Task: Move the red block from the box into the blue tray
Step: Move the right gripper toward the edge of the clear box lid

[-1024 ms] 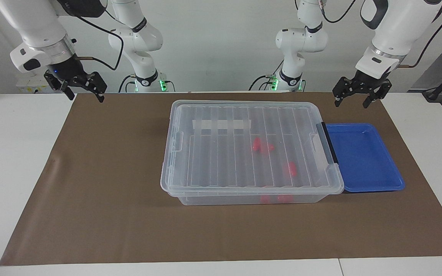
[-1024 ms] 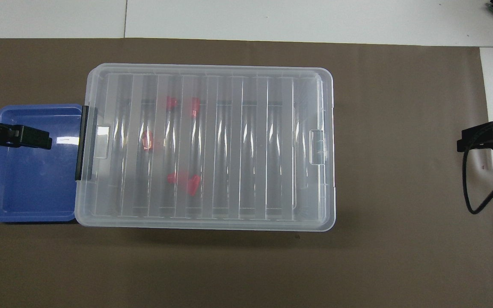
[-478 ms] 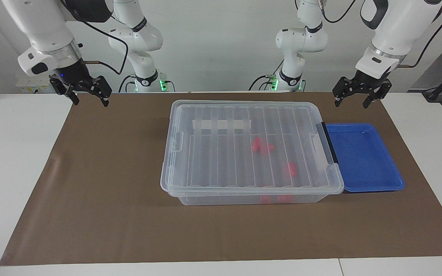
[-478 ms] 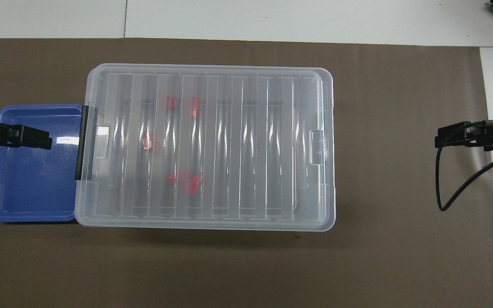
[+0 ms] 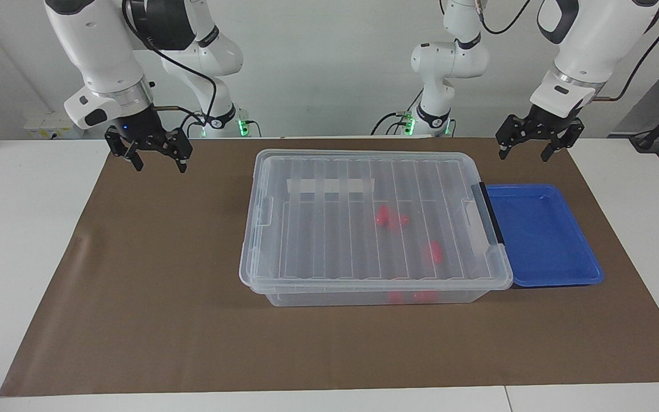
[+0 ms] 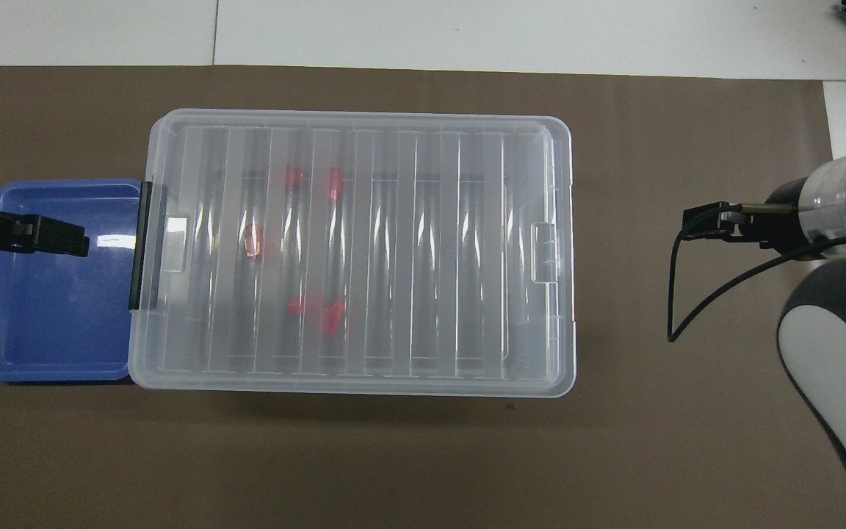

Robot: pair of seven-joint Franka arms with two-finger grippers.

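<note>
The box [image 5: 329, 240] is a clear bin with its ribbed lid shut, in the middle of the brown mat; it also shows in the overhead view [image 6: 430, 250]. Several red blocks [image 5: 382, 216] lie inside it, seen through the lid [image 6: 331, 317]. The blue tray [image 5: 541, 234] is empty and touches the box at the left arm's end [image 6: 48, 308]. My right gripper [image 5: 158, 166] is open and empty, raised over the mat beside the box at the right arm's end. My left gripper [image 5: 525, 153] is open and empty, raised over the tray's outer edge [image 6: 34, 235], and waits.
A black clip handle [image 5: 491, 213] sits on the box's end next to the tray. A white strip [image 5: 329, 185] of glare shows on the lid nearer to the robots. The brown mat [image 5: 152, 274] covers most of the white table. The right arm's wrist and cable [image 6: 761, 220] hang over the mat.
My right gripper has moved from the mat's corner toward the box and come lower. The left gripper, box, tray and blocks have not moved.
</note>
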